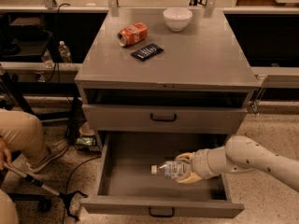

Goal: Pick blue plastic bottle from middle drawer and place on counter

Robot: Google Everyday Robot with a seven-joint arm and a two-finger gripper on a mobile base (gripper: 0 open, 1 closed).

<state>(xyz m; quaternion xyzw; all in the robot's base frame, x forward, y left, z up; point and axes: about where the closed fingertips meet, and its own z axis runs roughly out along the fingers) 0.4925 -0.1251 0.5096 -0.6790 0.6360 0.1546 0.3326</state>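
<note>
The gripper (186,168), in the open drawer (126,172), clamps its jaws around the blue plastic bottle (169,170).

pincer (183,169) in drawer (161,205), gripping bottle (167,170); can (132,33) left of bowl (177,18), on counter (196,55)

Single cam, high, facing the counter (196,59) front-on, tilted down, mid-range. Open drawer (131,171) fills bottom. Arm (252,155) enters lower right; gripper (182,168) in drawer, clasping bottle (167,169).

One can (132,34), one bowl (177,18), one hand (183,168) in drawer (133,174) gripping bottle (168,169).
</note>
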